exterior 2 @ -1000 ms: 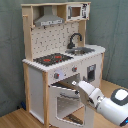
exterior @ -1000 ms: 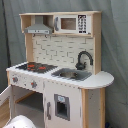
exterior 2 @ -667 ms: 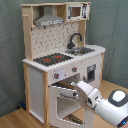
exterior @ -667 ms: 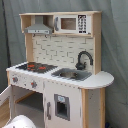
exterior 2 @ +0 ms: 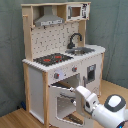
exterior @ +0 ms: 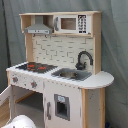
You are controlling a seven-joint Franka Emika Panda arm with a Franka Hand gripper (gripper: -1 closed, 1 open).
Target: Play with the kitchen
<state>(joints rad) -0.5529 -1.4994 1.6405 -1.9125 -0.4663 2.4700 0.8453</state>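
The kitchen (exterior: 60, 75) (exterior 2: 60, 55) is a tall toy of pale wood and white panels. It has a red-ringed black hob (exterior: 35, 66) (exterior 2: 52, 59), a black faucet (exterior: 83, 59) (exterior 2: 75, 39), a steel sink (exterior: 72, 75) (exterior 2: 83, 50) and a grey hood (exterior: 39, 29) (exterior 2: 49, 21). Its windowed oven door (exterior 2: 62, 104) hangs open toward the front. My gripper (exterior 2: 78, 92) is at the door's top edge, at the end of the white arm (exterior 2: 107, 107). In the first exterior view only a white part of the arm (exterior: 20, 122) shows at the bottom left.
A microwave (exterior: 70, 23) (exterior 2: 75, 11) sits in the upper shelf. A small lower door with a dark panel (exterior: 62, 106) (exterior 2: 91, 73) is closed beside the oven. Grey curtain (exterior 2: 112, 25) hangs behind the kitchen, which stands on a wooden floor (exterior 2: 15, 120).
The arm has shifted slightly toward the open oven door in the second exterior view. The door and the rest of the kitchen look unchanged.
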